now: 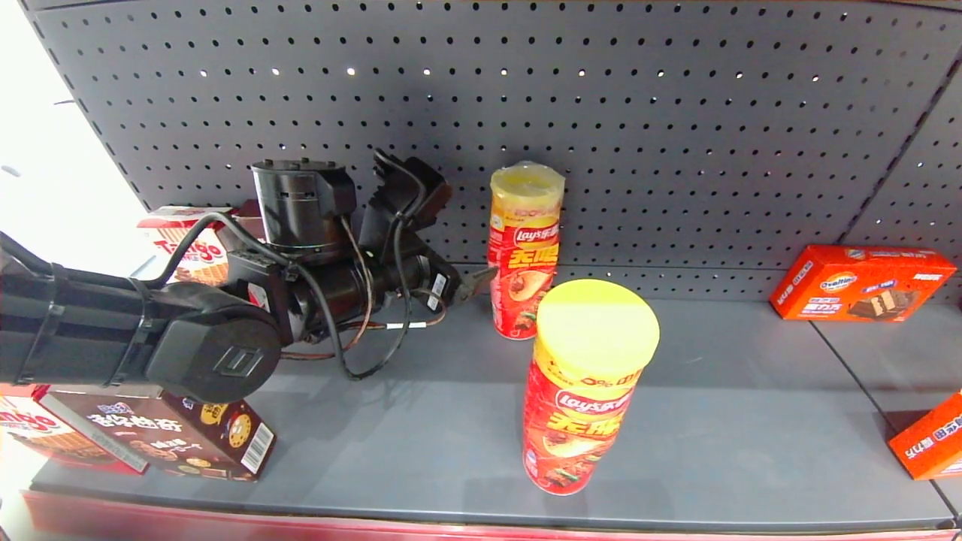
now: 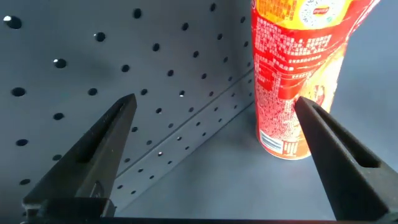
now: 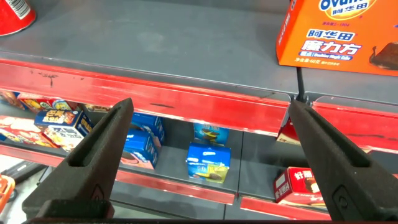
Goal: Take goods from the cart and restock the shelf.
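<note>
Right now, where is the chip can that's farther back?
In the head view, the back chip can stands upright on the shelf near the pegboard wall, just right of the left hand and behind the nearer chip can.

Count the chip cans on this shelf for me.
2. The rear can stands by the pegboard beside the left gripper; the front can stands mid-shelf near the edge. The arm may hide others.

The rear chip can (image 1: 524, 255) and front chip can (image 1: 582, 391), red with yellow lids, stand upright on the grey shelf (image 1: 751, 436).
</note>
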Controlling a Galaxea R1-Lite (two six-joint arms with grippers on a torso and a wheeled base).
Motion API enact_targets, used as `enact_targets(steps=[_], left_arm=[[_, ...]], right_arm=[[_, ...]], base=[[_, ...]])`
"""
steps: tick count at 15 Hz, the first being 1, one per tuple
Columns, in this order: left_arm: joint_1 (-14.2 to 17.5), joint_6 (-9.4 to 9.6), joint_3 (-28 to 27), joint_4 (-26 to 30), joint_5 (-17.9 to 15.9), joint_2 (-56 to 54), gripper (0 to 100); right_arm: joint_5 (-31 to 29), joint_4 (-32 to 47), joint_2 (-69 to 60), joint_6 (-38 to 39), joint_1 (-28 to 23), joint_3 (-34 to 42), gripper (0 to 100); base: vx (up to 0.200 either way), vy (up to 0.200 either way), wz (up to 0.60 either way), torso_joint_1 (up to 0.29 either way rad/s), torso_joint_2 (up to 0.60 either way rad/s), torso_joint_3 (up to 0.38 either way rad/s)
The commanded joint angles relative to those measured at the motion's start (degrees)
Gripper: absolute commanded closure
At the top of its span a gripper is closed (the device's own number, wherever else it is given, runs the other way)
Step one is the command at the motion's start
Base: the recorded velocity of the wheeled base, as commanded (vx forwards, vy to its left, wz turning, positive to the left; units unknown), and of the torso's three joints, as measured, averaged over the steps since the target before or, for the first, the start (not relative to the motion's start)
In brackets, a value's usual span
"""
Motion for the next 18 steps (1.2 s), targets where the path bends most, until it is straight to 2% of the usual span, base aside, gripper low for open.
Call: enact_targets(steps=[1, 12, 18], left_arm=[[0.3, -0.01, -0.5, 0.0, 0.2, 0.2, 0], [0.8, -0.01, -1.3, 0.0, 2.2, 1.0, 0], [0.5, 0.08, 1.6, -0.4, 7.2, -2.4, 0]], right_arm=[[0.0, 0.0, 0.1, 0.0, 0.0, 0.0, 0], [0.0, 0.0, 0.1, 0.0, 0.0, 0.0, 0], [0.0, 0.0, 0.1, 0.0, 0.0, 0.0, 0]], base=[[0.0, 0.0, 0.0, 0.0, 0.0, 0.0], [0.0, 0.0, 0.0, 0.0, 0.0, 0.0], [0.0, 0.0, 0.0, 0.0, 0.0, 0.0]])
